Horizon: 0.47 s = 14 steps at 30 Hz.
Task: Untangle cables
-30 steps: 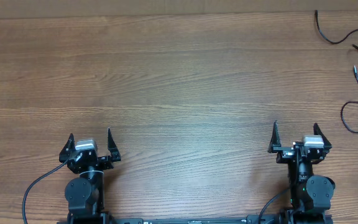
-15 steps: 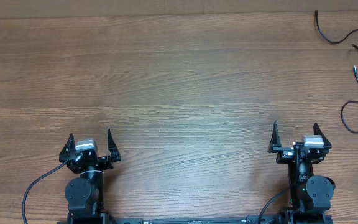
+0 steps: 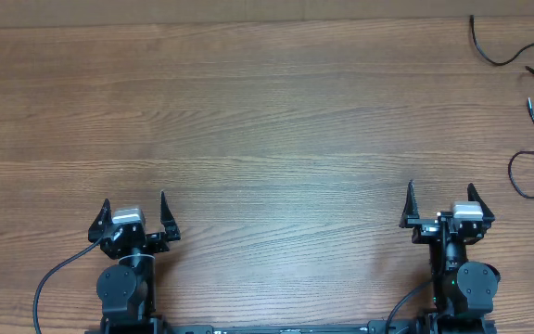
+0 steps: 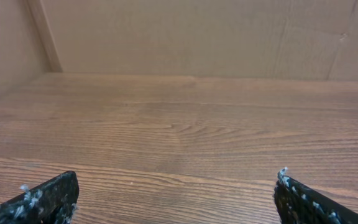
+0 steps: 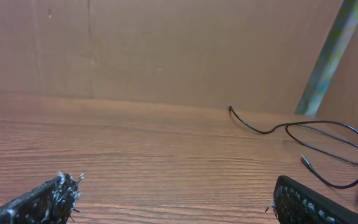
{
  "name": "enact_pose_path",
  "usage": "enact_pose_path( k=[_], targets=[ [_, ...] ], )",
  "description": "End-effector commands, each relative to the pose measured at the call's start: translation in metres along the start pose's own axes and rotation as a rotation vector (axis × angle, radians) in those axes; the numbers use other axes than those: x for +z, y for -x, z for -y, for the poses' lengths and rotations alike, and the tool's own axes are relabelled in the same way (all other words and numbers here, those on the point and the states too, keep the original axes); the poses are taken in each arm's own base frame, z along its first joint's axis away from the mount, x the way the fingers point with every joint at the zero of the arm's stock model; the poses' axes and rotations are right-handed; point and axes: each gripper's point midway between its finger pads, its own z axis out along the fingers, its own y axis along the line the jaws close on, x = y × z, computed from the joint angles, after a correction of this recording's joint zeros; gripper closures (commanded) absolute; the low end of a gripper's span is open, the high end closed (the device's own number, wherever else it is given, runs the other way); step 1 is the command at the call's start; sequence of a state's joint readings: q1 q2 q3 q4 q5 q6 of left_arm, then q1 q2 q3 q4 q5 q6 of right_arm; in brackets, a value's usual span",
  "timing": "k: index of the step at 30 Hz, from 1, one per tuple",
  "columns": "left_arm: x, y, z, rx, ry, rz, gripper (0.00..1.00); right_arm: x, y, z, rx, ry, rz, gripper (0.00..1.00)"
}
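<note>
Cables, thin black flexible cords with small plug ends, lie loose at the right edge of the brown wood-grain counter. They are ahead of and to the right of the black right arm and touch neither arm. At the near edge, the black left arm and the right arm each hold their jaws spread wide, with nothing between them. The nearest cable part is a rounded loop, then a short plug-tipped end, then a long curved strand by the far edge. All run off the overhead view's right side, so their number and any crossings cannot be told. In the right wrist view the cables show as slim loops, again cut off at right.
</note>
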State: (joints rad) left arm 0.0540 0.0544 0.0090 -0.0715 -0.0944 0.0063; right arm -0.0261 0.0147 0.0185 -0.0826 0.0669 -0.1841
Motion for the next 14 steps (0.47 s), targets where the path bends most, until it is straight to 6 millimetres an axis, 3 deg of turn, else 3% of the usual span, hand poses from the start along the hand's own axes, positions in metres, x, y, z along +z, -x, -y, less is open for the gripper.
enact_pose_path(
  k=[1, 14],
  targets=[
    [-0.0003, 0.0005, 0.0, 0.009, 0.002, 0.008, 0.0, 0.0, -0.0014, 0.0004, 0.0, -0.003, 0.005, 0.0],
    [-0.0003, 0.0005, 0.0, 0.009, 0.002, 0.008, 0.0, 0.0, -0.0014, 0.0004, 0.0, -0.003, 0.005, 0.0]
  ],
)
